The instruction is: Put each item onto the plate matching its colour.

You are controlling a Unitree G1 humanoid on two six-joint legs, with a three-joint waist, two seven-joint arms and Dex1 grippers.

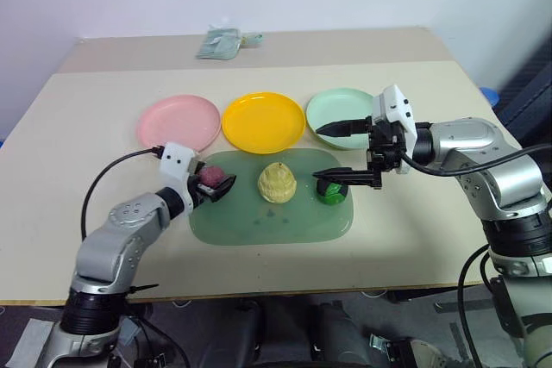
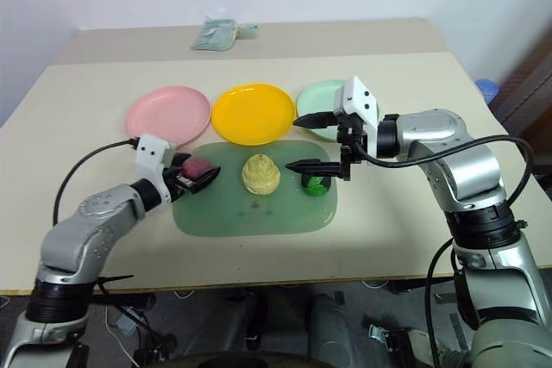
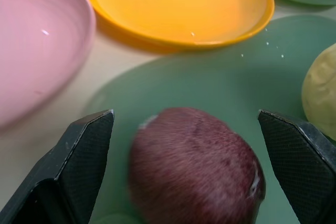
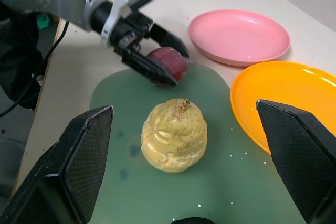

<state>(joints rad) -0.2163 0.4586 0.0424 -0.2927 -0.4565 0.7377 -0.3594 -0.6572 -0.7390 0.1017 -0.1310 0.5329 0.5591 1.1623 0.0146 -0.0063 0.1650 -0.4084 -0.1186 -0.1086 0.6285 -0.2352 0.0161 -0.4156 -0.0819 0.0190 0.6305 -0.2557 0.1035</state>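
Note:
A maroon ball (image 1: 210, 177) lies on the left end of the translucent green mat (image 1: 259, 223). My left gripper (image 1: 217, 187) is open, with one finger on each side of the ball and a gap showing on both sides in the left wrist view. At the mat's middle stands the pale yellow pear-shaped lump (image 1: 277, 183). The green ball with black patches (image 1: 331, 192) rests at the mat's right end. My right gripper (image 1: 317, 152) hangs open just above it, pointing left and holding nothing. Behind the mat, left to right, lie the pink plate (image 1: 178, 122), yellow plate (image 1: 263, 121) and mint green plate (image 1: 335, 108).
A crumpled greenish packet (image 1: 221, 43) lies near the table's far edge. A black cable (image 1: 103, 180) loops over the tabletop from my left wrist. Bare table runs along the front edge and to the left of the pink plate.

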